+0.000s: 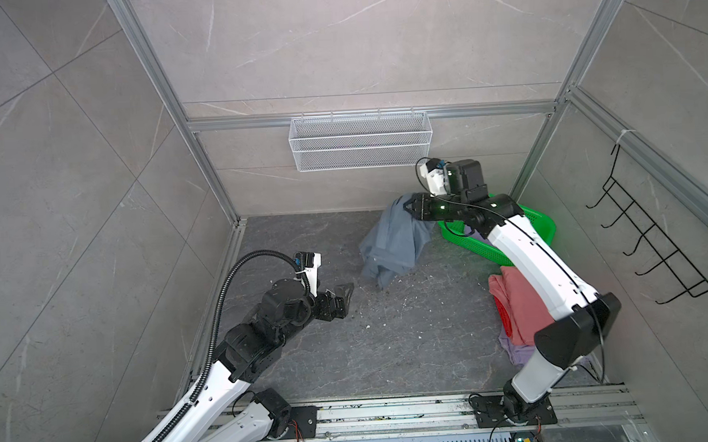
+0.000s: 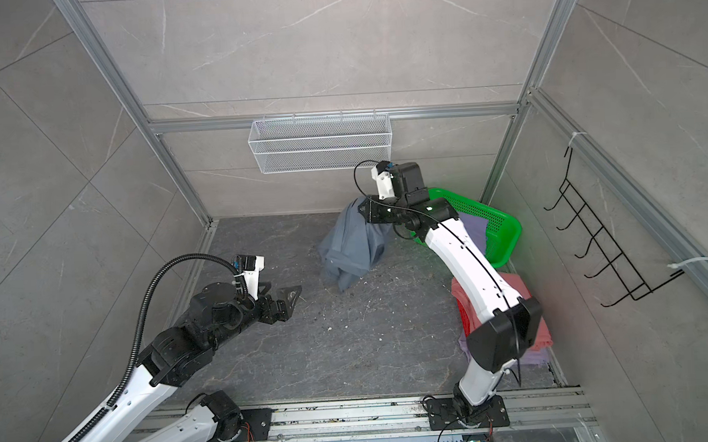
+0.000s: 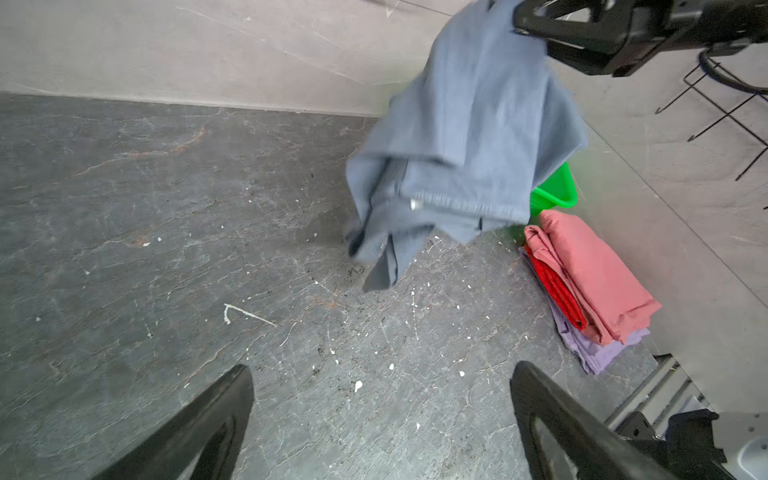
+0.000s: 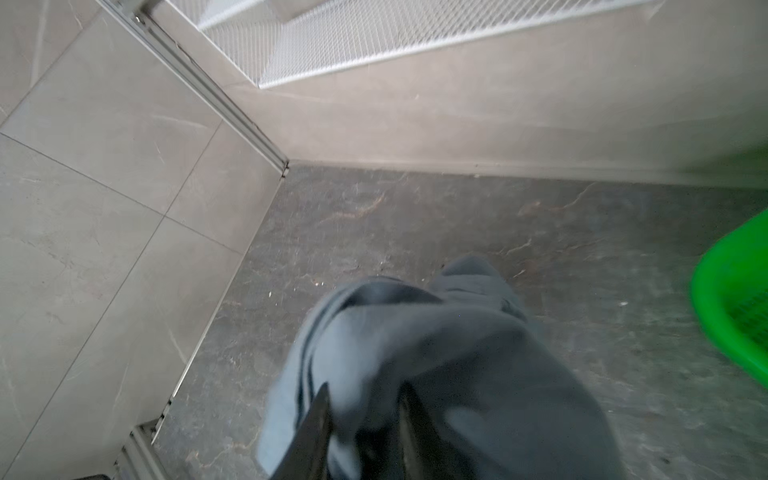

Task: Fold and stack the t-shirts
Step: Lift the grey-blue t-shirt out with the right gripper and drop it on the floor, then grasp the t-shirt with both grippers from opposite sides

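The slate blue-grey cotton t-shirt (image 1: 391,245) hangs in a bunched, blurred drape from the right gripper (image 1: 409,206), just beside the green perforated plastic basket (image 1: 546,230), on the side away from the wall. Whether its lowest folds touch the dark stone counter (image 1: 392,344) I cannot tell. In the right wrist view cloth sits between the right fingers (image 4: 320,419), which stand slightly apart; whether they pinch it or have let go cannot be told. The left gripper (image 1: 347,292) hovers well apart from the basket, its fingers (image 3: 208,424) spread wide and empty.

Near the basket's front lies a stack: a folded salmon-pink shirt (image 1: 519,305) over a red cloth (image 3: 557,286) and a lavender shirt (image 3: 590,349).

The likely trouble is a crumpled landing. With only one gathered point held, the shirt would fall in a heap, perhaps over the basket's rim. No corner would then be exposed for spreading it flat.
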You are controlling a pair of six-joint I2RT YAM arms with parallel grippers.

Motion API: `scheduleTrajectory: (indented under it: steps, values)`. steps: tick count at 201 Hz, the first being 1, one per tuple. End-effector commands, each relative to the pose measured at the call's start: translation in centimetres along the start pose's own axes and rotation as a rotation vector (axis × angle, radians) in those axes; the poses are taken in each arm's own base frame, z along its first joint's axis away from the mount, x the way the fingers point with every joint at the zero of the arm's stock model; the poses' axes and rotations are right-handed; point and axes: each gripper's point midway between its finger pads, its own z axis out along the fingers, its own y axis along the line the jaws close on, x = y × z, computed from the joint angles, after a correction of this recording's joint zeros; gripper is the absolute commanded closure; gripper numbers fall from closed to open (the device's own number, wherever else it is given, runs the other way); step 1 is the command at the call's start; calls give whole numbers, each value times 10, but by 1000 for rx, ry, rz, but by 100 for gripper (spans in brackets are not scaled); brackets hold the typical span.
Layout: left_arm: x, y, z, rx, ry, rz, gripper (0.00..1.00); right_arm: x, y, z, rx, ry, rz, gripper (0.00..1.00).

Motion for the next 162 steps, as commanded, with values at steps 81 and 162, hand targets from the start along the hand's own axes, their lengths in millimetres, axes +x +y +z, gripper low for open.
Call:
scheduleTrajectory:
  steps: [81,162]
  values:
    - [52,9,103,-96,235,63,8,85,-48,-24,201,35,57,42]
    - [96,30,206,-118,405,85,23,214,-102,-22,297,116,244,34]
